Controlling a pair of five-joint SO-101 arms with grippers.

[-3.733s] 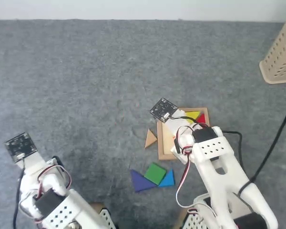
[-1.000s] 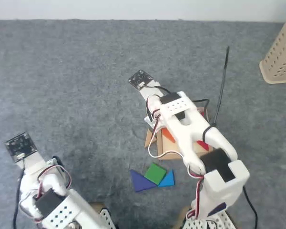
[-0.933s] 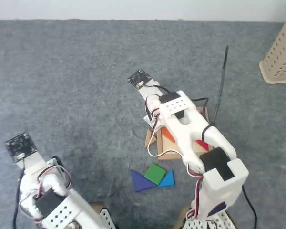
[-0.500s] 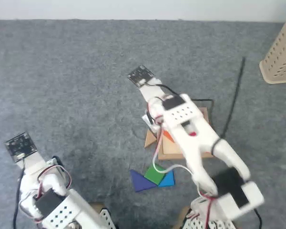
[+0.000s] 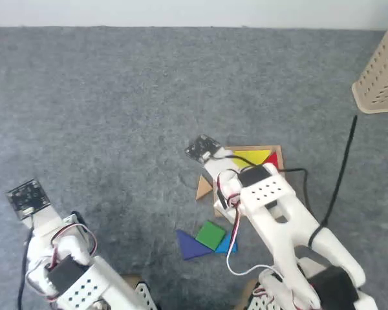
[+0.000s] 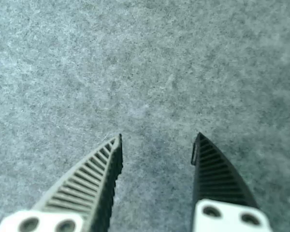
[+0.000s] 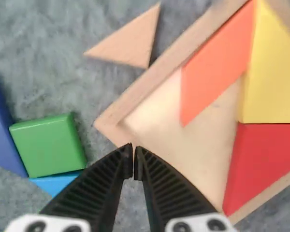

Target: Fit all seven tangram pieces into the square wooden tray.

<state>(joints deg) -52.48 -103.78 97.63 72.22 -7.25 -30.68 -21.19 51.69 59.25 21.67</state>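
A grey, felt-like covering (image 5: 116, 97) spreads over the whole table, its nap mottled and finely fibrous in the left wrist view. Along its far edge runs a pale, plain strip of wall (image 5: 181, 11). At the far right stands a beige basket (image 5: 380, 71) with a perforated side, resting on the covering under soft, even light.

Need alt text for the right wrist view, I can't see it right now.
The shut right gripper hovers by a corner of the tray, which holds an orange piece, a yellow piece and a red piece. Outside lie a tan triangle, a green square, a dark blue piece and a light blue piece.
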